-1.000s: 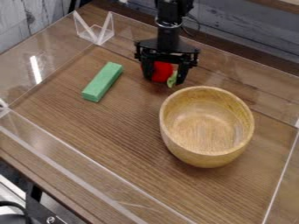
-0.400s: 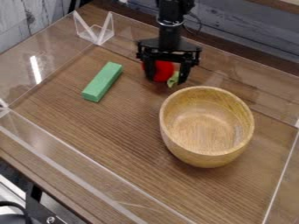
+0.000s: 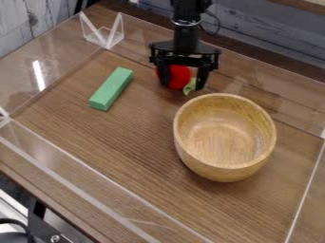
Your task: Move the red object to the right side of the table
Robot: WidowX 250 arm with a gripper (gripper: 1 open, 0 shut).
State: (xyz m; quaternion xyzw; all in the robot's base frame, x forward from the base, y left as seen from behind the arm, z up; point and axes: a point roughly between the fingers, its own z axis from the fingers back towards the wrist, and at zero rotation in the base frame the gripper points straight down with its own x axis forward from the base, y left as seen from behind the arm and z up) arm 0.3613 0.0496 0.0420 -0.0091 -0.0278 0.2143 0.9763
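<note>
Basically nothing's changed over the last sec: counter (image 3: 89, 180) w/ wooden bowl (image 3: 225, 137) at 4 o'clock, green block (image 3: 112, 87) at 9. Arm stays vertical, pointing down at 12; jaws (image 3: 183, 74) closed on the red object (image 3: 181, 78), gripping it. Grasp already made.

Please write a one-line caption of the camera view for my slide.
Gripper holding the red object low over the table, between green block and wooden bowl.

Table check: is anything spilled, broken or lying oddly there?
Nothing stands out. The green block lies flat, the wooden bowl sits upright and empty, and the red object is held between the gripper's fingers.
</note>
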